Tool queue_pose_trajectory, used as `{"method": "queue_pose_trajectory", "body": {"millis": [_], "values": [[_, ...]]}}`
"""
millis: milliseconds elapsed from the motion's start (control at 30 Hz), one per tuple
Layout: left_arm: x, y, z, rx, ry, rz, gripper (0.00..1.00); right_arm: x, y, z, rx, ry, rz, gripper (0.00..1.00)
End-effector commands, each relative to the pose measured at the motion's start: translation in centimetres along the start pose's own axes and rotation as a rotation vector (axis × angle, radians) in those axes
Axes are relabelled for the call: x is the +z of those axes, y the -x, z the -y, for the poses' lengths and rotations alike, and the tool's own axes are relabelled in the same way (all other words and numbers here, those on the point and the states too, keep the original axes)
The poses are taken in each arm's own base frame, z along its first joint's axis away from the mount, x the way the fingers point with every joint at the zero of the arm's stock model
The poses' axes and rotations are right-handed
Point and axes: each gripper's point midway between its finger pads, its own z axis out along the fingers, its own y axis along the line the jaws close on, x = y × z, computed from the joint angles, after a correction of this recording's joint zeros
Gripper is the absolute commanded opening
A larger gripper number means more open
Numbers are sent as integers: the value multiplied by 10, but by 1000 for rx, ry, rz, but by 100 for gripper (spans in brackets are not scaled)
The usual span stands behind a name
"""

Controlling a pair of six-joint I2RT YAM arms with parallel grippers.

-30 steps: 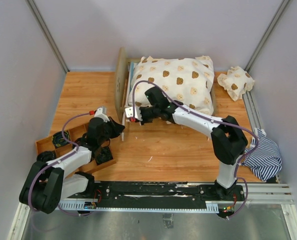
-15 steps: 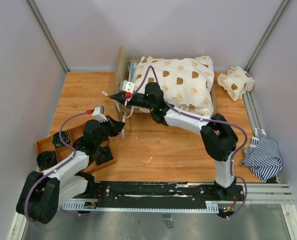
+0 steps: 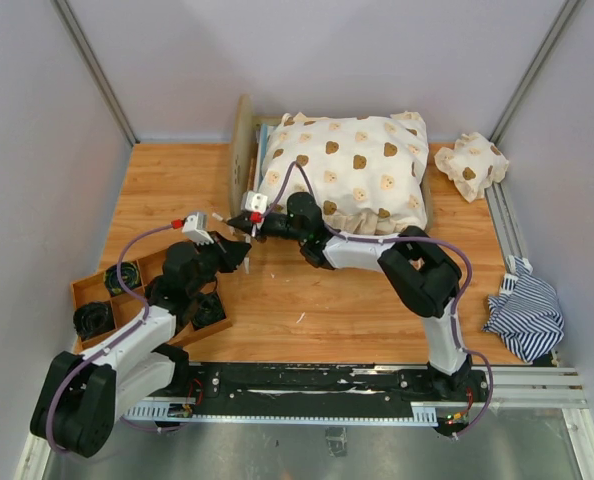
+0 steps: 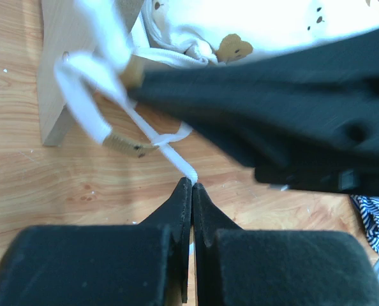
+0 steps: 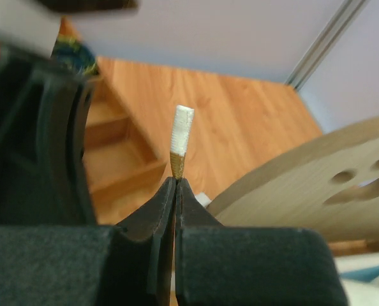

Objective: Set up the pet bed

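Right, both claws are pinched tight: left gripper (image 4: 191, 186) on a white tie cord (image 4: 177, 162), right gripper (image 5: 175, 183) on a gold-tipped cord end (image 5: 180, 143). Pull evenly, no jerks, & knot at the pet bed (image 3: 243, 140), which sits far-centre w/ the bear-print cover (image 3: 362, 165) on it.

Pet bed (image 3: 243, 150) (largely) beneath bear-print cover (image 3: 352, 170)

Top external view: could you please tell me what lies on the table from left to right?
wooden compartment tray → pet bed headboard → bear-print cover → small bear-print pillow → striped cloth
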Motion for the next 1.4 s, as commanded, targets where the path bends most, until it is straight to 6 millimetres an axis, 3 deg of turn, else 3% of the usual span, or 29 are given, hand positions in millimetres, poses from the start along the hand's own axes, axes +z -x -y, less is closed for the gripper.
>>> {"method": "queue_pose_trajectory", "body": {"millis": [0, 167, 267, 367, 667, 800, 933, 1033, 1133, 1367], "values": [[-2, 15, 24, -9, -96, 35, 0, -14, -32, -14, -104, 107, -74, 0], [0, 19, 19, -77, -58, 58, 0, -35, -53, -27, -181, 210, -166, 10], [3, 22, 17, -128, -37, 70, 0, -54, -43, -13, -202, 169, -177, 24], [7, 24, 18, -133, -35, 64, 0, -72, -47, -14, -232, 182, -233, 42], [26, 40, 8, -310, 66, 87, 0, -110, -51, -40, -408, 268, -270, 42], [32, 47, 8, -351, 80, 96, 0, -105, -63, -57, -387, 227, -301, 40], [35, 53, 9, -380, 93, 99, 0, -88, -74, -54, -250, -17, -318, 39], [37, 51, 8, -402, 104, 83, 0, -73, -89, -61, -190, -60, -286, 39], [36, 48, 6, -408, 106, 71, 0, -63, -102, -55, -168, -107, -253, 41], [33, 55, 9, -501, 65, 64, 0, -31, -94, -39, -15, -288, -54, 46]]}}
